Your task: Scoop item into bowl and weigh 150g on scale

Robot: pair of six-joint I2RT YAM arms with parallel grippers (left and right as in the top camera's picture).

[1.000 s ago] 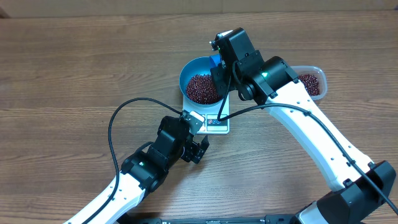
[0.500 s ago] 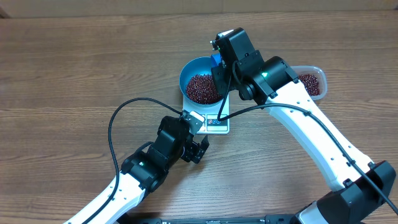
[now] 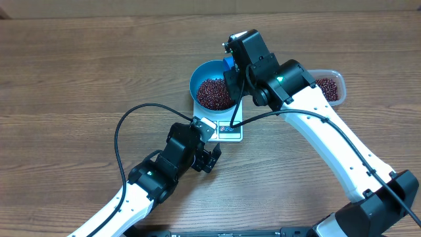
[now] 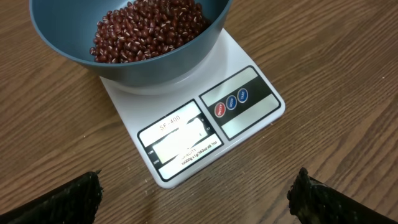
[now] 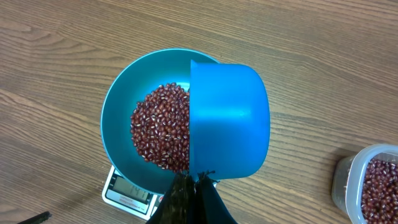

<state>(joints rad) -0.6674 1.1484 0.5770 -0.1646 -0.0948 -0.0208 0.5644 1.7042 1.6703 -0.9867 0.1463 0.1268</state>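
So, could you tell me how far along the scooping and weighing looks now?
Done: the round blue bowl sits on the white square scale, with a heap of red-brown beans inside. In hand: the right gripper is shut on the small blue plastic scoop, held over the bowl; the left gripper hangs open by the scale. Left: confirming the target weight; the display is unreadable.

The overhead camera looked straight down from far above; both wrist cameras looked down close, sharing the bowl (image 4: 155, 71) and scale (image 4: 186, 140).
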